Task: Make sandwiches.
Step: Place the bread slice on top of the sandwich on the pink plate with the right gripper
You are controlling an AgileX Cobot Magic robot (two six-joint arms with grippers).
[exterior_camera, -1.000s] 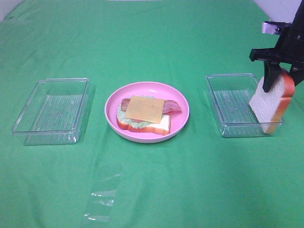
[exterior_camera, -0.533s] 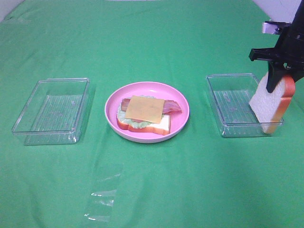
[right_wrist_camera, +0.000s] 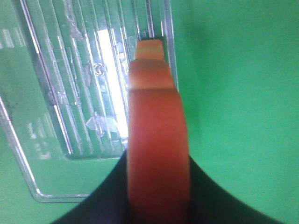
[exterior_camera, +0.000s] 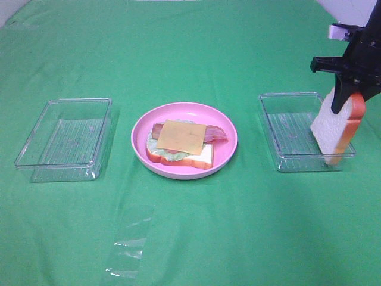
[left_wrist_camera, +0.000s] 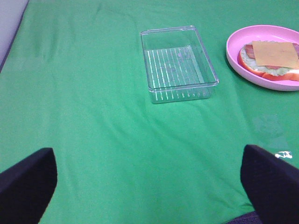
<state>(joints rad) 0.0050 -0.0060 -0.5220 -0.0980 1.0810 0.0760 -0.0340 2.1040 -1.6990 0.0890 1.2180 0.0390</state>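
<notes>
Green cloth covers the whole counter (exterior_camera: 196, 226), and on it I see, from my high camera, three containers in a row. The clear plastic tray (exterior_camera: 65, 138) on the left side is well apart from the pink plate (exterior_camera: 227, 127) in the middle, and a second clear tray (exterior_camera: 286, 134) stands on the right. On the plate lies the open sandwich (exterior_camera: 181, 146): a bread slice at the bottom, pale lettuce, bacon strips, and a yellow cheese slice (exterior_camera: 181, 136) on top. A thin transparent film (exterior_camera: 128, 241) lies on the cloth near the front edge.

My right tool (exterior_camera: 344, 101) is clenched on the upper edge of the other bread slice (exterior_camera: 333, 128), which hangs tilted at the right end of the right tray; I cannot tell if its lower corner touches the tray. In the right wrist camera I see the orange crust (right_wrist_camera: 156, 140) between the fingers.

My left tool (left_wrist_camera: 149, 186) is released, the fingers stand wide apart above bare cloth.
</notes>
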